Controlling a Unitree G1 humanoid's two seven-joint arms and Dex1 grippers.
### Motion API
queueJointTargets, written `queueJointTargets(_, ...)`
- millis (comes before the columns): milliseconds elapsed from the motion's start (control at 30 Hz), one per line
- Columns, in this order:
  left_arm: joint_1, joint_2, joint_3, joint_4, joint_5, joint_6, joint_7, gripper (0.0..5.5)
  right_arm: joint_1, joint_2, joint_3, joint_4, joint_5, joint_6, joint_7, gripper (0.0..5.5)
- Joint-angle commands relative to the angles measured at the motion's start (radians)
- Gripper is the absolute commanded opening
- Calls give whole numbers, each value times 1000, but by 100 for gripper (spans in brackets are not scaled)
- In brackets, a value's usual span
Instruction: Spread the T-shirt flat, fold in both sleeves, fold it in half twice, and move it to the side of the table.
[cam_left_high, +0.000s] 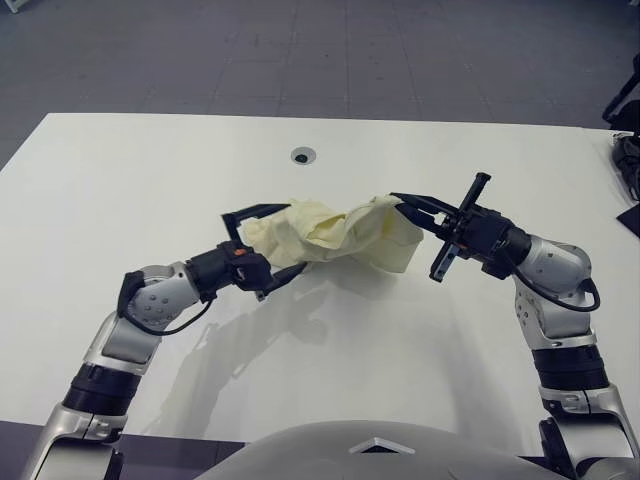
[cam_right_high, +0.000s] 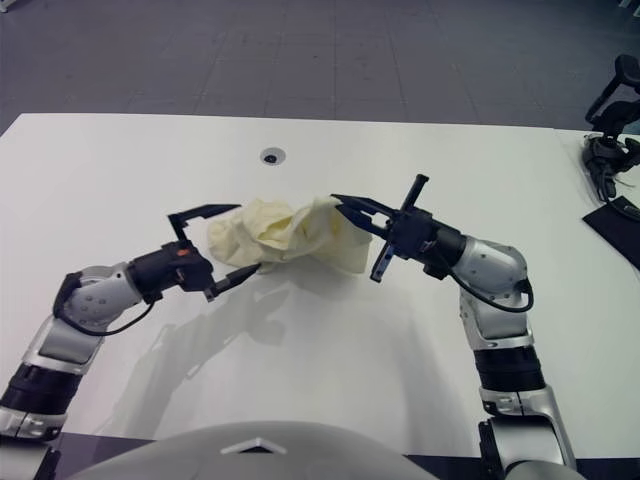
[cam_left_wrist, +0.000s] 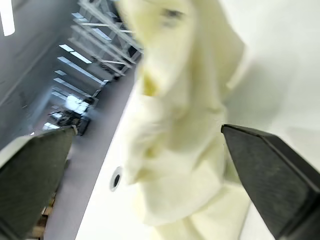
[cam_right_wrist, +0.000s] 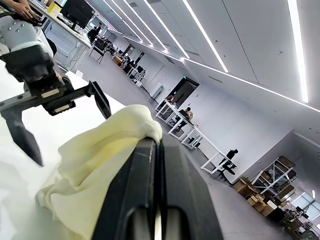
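T-shirt, pale yellow, is seen bunched in a crumpled roll near the middle of the white table. It is not spread and no sleeve can be made out. It appears to be carried above the table, since a shadow is cast under it toward 6 o'clock; whether any hem touches the table cannot be told.

Right claw is clamped on the cloth at the bundle's 3 o'clock end, fingers pressed together with a fold pinched at their tips. That corner is judged to be held up so the fabric can hang and be drawn out.

Left claw is set at the 9 o'clock end, spread wide with one finger above the cloth and one below. Nothing is gripped there. It is judged to be lined up for a second pinch, so the shirt can be pulled apart between the two arms.

Step judged: spreading, early; folds not yet begun.

Cable hole is noted in the table at 11 o'clock of the bundle, apart from it.
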Motion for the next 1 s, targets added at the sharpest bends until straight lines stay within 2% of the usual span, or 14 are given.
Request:
queueJointTargets(33, -24, 43, -52, -2, 26, -8, -73, 540, -12, -4, 4, 3, -2, -3, 2, 2)
queueJointTargets(133, -62, 34, -55, 32, 63, -25, -56, 515, -9, -2, 6, 1, -5, -6, -2, 0)
queueJointTargets(267, -112, -12, -44, 63, 54, -49, -7, 438, -5, 3, 13, -1, -9, -11, -3, 0)
queueJointTargets(567, -132, -3, -45, 87, 46, -64, -4, 290, 3, 6, 25, 11, -26, -29, -10, 0)
queueJointTargets(1000, -145, -1, -44, 138, 64, -88, 12, 38, 1, 6, 25, 24, -29, -36, -18, 0)
